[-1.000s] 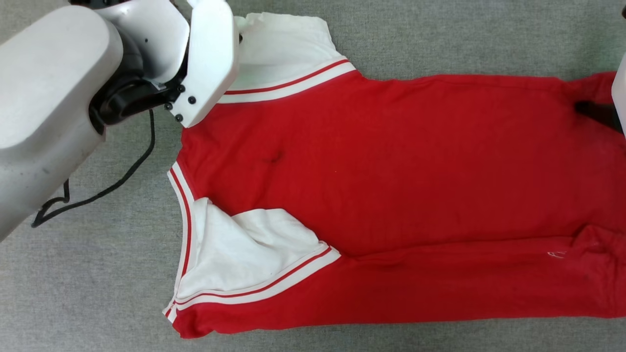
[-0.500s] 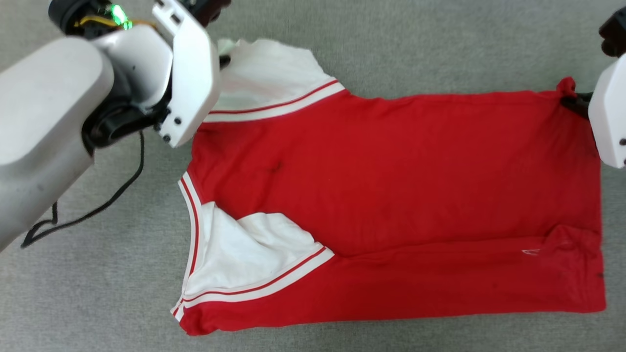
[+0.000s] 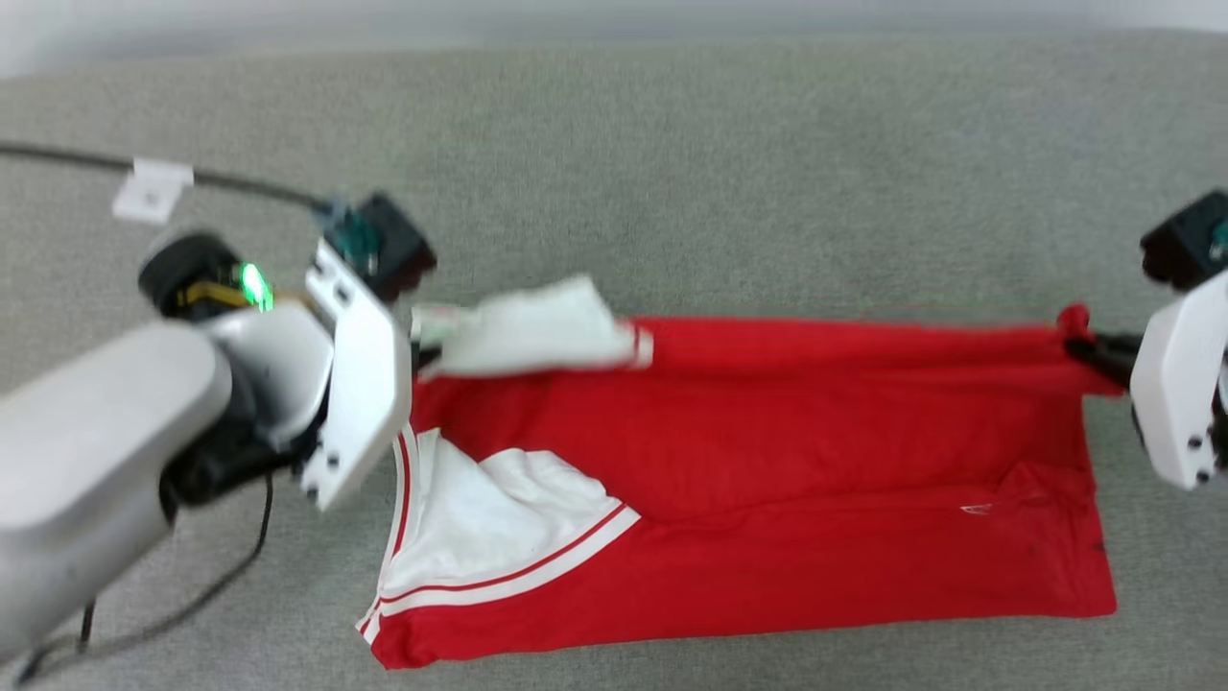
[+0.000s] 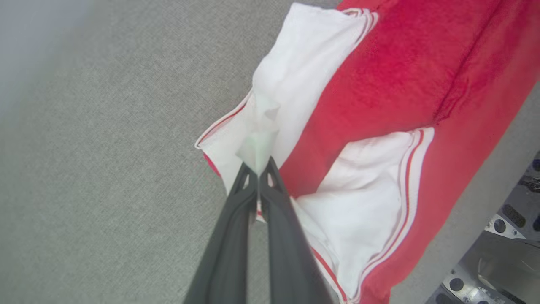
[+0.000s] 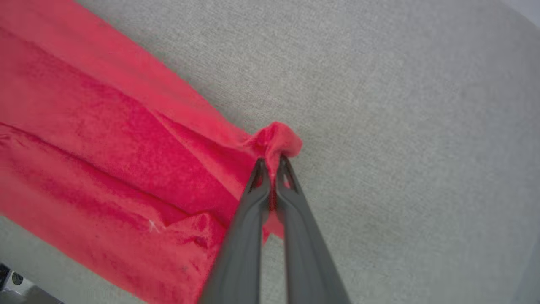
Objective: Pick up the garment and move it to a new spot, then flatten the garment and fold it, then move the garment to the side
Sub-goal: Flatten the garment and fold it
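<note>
Head view, surroundings: a grey woven surface (image 3: 729, 173) with a pale strip beyond its far edge. A black cable (image 3: 249, 187) carrying a white tag (image 3: 152, 189) comes in at 10 o'clock, well apart from the cloth. A thinner black cord (image 3: 225, 581) loops at 8 o'clock under the left arm. That arm's pale wrist plate (image 3: 355, 384) stands at 9 o'clock in front of the neck end and hides part of it. A green light (image 3: 252, 281) is lit just behind the plate. In the left wrist view a grey metal part (image 4: 502, 261) with round holes sits at 4 o'clock, near the cloth's edge.

The shirt (image 3: 767, 451) is red and stretched from 9 to 3 o'clock across the middle of the head view. Its near half lies flat on the surface. Its far edge is drawn in a straight line between the two grips and looks lifted. A long crease runs lengthwise. The sleeves are short and white, with red-and-white striped trim. The raised sleeve (image 3: 528, 331) is at 10 o'clock and the flat sleeve (image 3: 480, 509) at 7 o'clock.

On the left gripper (image 4: 258, 165) the fingers are pressed together, with white sleeve cloth pinched at the tips. On the right gripper (image 5: 272, 162) the fingers are pressed together on a bunched red corner at the hem end, at 3 o'clock in the head view.

Count: one shirt, two sleeves, two grippers, one cable, one tag, one cord.
</note>
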`<state>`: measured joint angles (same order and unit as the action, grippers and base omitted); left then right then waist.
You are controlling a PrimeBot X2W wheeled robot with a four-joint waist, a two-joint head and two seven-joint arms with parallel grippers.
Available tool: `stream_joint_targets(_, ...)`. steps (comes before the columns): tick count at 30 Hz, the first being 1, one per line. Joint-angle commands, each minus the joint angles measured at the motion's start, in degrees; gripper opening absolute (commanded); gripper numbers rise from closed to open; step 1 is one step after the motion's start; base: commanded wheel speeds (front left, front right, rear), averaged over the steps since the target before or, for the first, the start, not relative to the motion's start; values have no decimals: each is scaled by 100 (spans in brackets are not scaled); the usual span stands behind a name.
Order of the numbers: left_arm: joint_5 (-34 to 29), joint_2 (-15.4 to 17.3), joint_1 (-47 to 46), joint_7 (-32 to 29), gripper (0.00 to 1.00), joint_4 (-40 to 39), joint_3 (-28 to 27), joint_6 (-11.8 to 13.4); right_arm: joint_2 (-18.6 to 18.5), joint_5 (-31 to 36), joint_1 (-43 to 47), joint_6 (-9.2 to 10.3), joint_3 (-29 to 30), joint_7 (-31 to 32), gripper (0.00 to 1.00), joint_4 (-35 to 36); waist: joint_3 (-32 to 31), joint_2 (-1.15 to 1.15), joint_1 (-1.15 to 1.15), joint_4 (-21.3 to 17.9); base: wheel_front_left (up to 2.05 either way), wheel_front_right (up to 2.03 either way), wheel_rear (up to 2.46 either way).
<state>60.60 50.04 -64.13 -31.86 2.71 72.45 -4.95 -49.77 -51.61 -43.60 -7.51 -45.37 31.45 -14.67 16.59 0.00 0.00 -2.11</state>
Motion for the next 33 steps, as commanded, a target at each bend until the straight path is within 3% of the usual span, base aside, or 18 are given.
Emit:
stream_joint_targets(1, 17, 77, 203, -27, 0, -101, 29, 61, -34, -42, 136, 5, -35, -64, 0, 31, -162, 0, 0, -43, 0, 0, 0)
stream_joint_targets(9, 99, 486, 1404, -154, 0, -787, 75, 376, -150, -141, 876, 5, -191, -331, 0, 131, -353, 0, 0, -52, 0, 0, 0)
stream_joint_targets(18, 148, 262, 2203, 26, 0, -618, 82, 544, 171, 65, 1237, 5, -495, -425, 0, -240, -223, 0, 0, -58, 0, 0, 0)
stream_joint_targets(19, 130, 215, 2237, 53, 34, -555, 81, 548, 225, 53, 1253, 5, -530, -411, 0, -301, -221, 0, 0, -58, 0, 0, 0)
stream_joint_targets(20, 60, 186, 2247, 126, 100, -508, 79, 540, 276, 18, 1256, 4, -535, -440, 13, -362, -225, 0, 0, -59, 0, 0, 0)
stream_joint_targets(21, 24, 162, 2250, 209, 100, -460, 62, 542, 318, 33, 1249, 4, -520, -515, 81, -399, -236, 0, 0, -56, 0, 0, 0)
stream_joint_targets(22, -6, 148, 2250, 305, 100, -426, 29, 557, 347, 39, 1237, 4, -498, -591, 100, -423, -261, 0, 0, -53, 0, 0, 0)
stream_joint_targets(29, -50, 158, 2361, 1348, 100, -369, -423, 845, 157, -4, 1341, 5, -86, -1401, 100, -316, -549, 0, 0, 6, 0, 0, 0)
stream_joint_targets(33, -309, 103, 2492, 2289, 100, -316, -743, 1303, 27, 53, 1488, 5, 341, -1869, 100, -187, -639, 0, 0, 7, 0, 0, 0)
